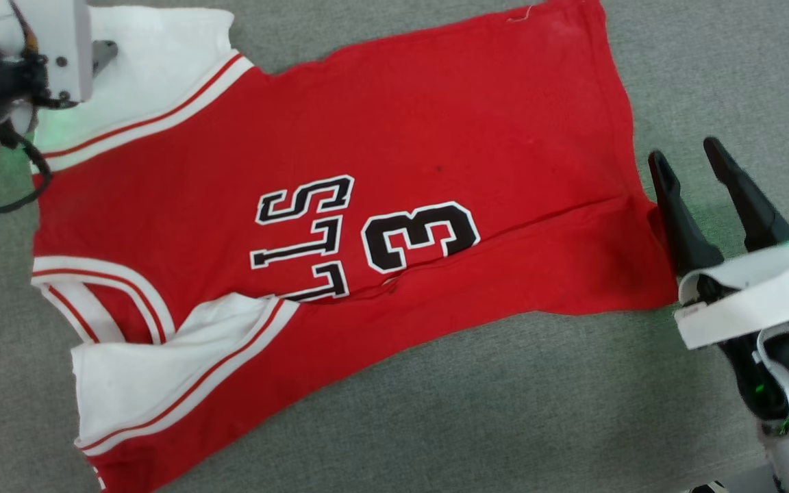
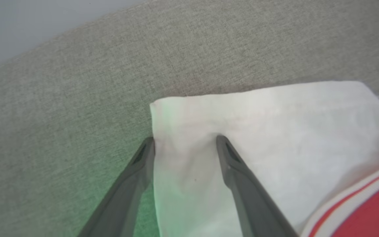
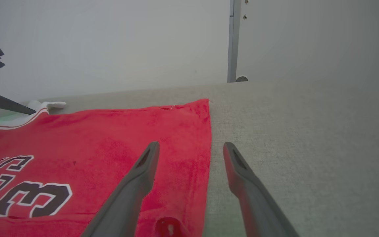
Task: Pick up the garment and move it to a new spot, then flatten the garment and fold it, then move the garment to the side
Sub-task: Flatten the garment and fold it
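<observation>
Mostly flat garment (image 1: 367,137); left hand (image 2: 185,139) astride sleeve (image 2: 275,131), right hand (image 3: 191,144) astride hem (image 3: 208,148).

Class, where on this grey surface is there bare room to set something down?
Bare surface lies below the jersey and at top right, beyond the right gripper. Crowded at left, where the left gripper straddles the sleeve edge.

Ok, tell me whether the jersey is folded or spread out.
Mostly spread: the garment lies open on the grey surface, but one long side is turned over, hiding part of the chest lettering.
</observation>
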